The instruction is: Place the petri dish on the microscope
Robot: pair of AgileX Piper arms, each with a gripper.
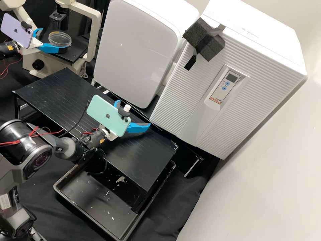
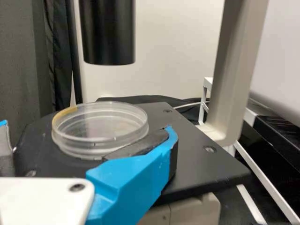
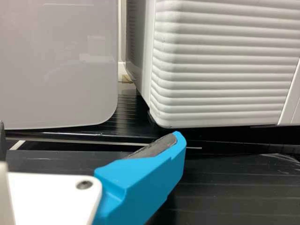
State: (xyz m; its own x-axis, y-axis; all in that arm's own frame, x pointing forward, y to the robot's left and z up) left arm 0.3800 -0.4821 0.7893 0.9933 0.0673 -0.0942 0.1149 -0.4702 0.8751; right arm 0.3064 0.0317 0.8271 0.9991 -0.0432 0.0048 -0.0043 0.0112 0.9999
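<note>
High view, far left: my left gripper (image 1: 53, 39) is at the microscope (image 1: 95, 30), a phone (image 1: 16, 30) clipped on behind it. Fingers wide, one each side of the dish (image 1: 59, 37). The dish lies level on the black stage (image 2: 206, 164), set back from the corner nearest the rack, amber patch on its rim. In the left wrist view one dark pad (image 2: 138, 146) overlaps the dish's lower wall; touching or just beside, I can't tell. Black tube (image 2: 108, 33) above the stage, apart from the dish.

Next, the rack (image 1: 50, 90), ribbed and black. I have the right gripper (image 1: 133, 113) over it, fingers spread wide, tips near the long edge by the white machines; green phone (image 1: 107, 115) behind. Tray (image 1: 90, 217) partly beneath the rack's near corner, pale flecks in it.

Farther right, a smooth white machine (image 1: 133, 50), then a ribbed one (image 1: 187, 100) with foam blocks (image 1: 205, 39) on its front.
</note>
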